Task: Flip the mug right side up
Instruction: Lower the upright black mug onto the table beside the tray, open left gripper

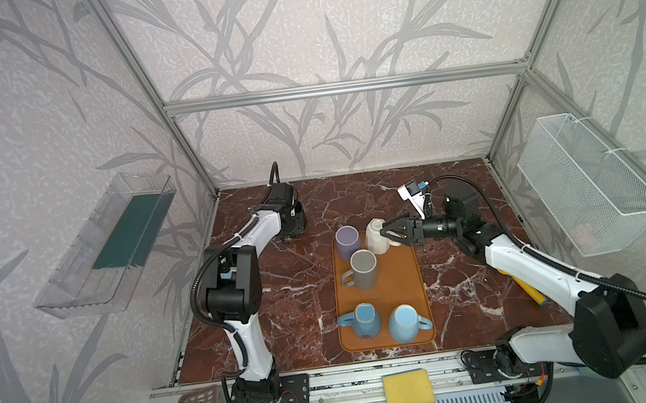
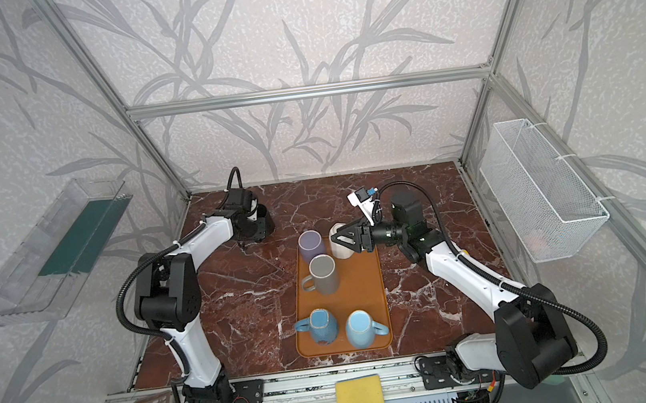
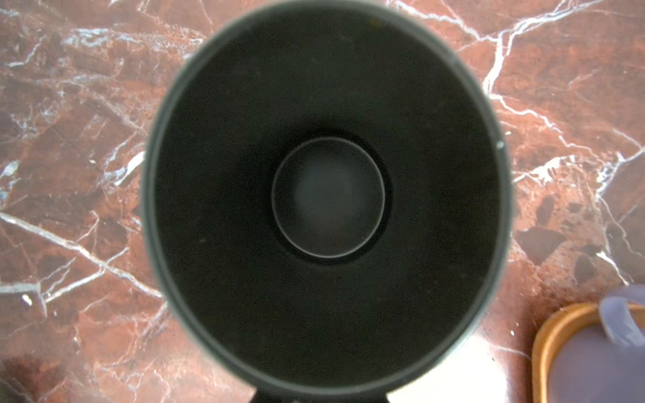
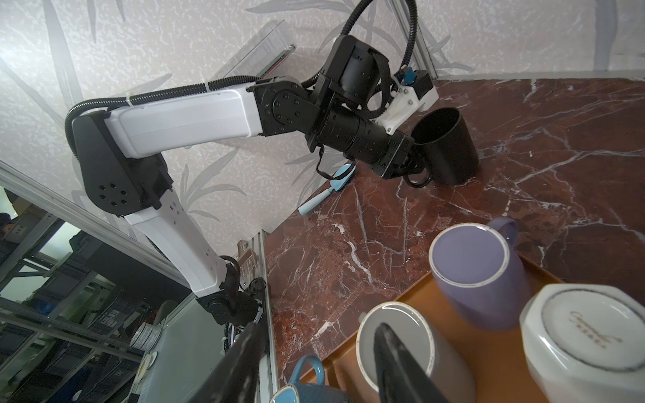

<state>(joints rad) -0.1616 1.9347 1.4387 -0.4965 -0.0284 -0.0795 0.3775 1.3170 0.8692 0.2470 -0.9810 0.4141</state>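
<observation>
Orange tray [image 1: 401, 289] sits on the marble tabletop [image 1: 283, 299] and carries five mugs, all base-up.

- White mug [image 4: 586, 335]: far right corner of the tray, inverted, maker's mark showing on the foot. Purple mug [image 1: 348, 241] just beside it in the far left corner, and grey mug [image 1: 364, 268] one row nearer. Two blue mugs [image 1: 363, 321] along the near edge.
- Black mug [image 4: 446, 146]: off the tray, beyond its far left corner, standing mouth-up on the marble. The left wrist view looks straight down into it.
- Left gripper [image 4: 413, 171]: clamped on the black mug's handle.
- Right gripper [image 1: 391, 234]: over the tray's far right corner, well above the white mug, jaws parted with nothing between them.

Judgement: the black mug looks finished, but it is still the mug in hand now.

Handling the white mug: glazed ceramic, so rigid, slick under the pads, moderately heavy, and it chips if it is knocked or dropped. The body is faceted, and two opposite flat faces should seat the pads better than a round wall would. I cannot make out its handle behind the gripper. Best to take it across the body about mid-height and squeeze firmly. It needs lifting clear of the purple neighbour before the half turn, and a gentle landing on its foot.
</observation>
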